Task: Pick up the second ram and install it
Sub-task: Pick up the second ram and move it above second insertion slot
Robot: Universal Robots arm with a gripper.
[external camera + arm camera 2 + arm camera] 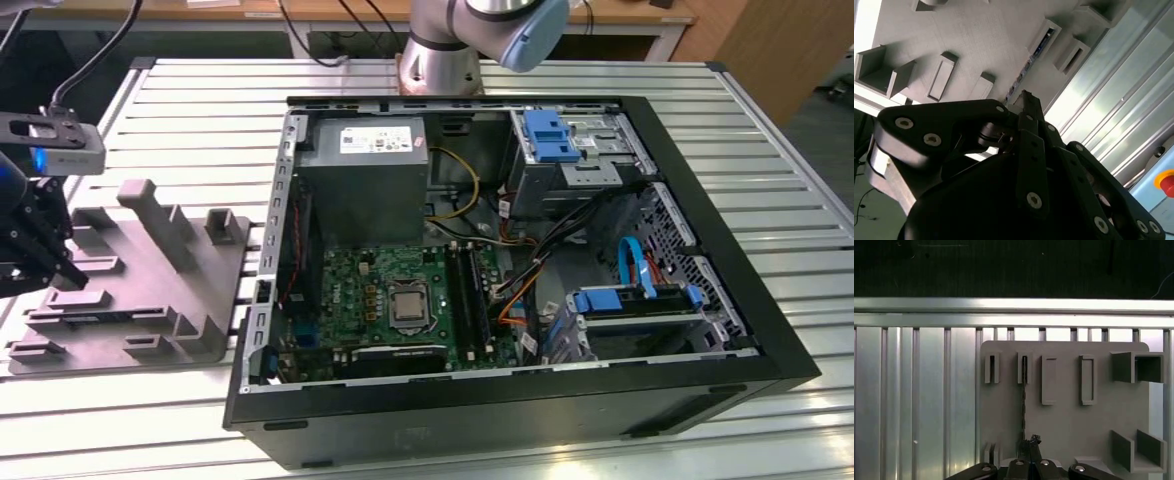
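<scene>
The ram [1024,390] is standing on edge in a slot of the grey holder [1064,425], which is lying on the slatted table [929,400]. The gripper [1030,444] is holding nothing, its fingers drawn close together. In the exterior view, the holder is sitting just beside the open case [534,410], on that view's left.
</scene>
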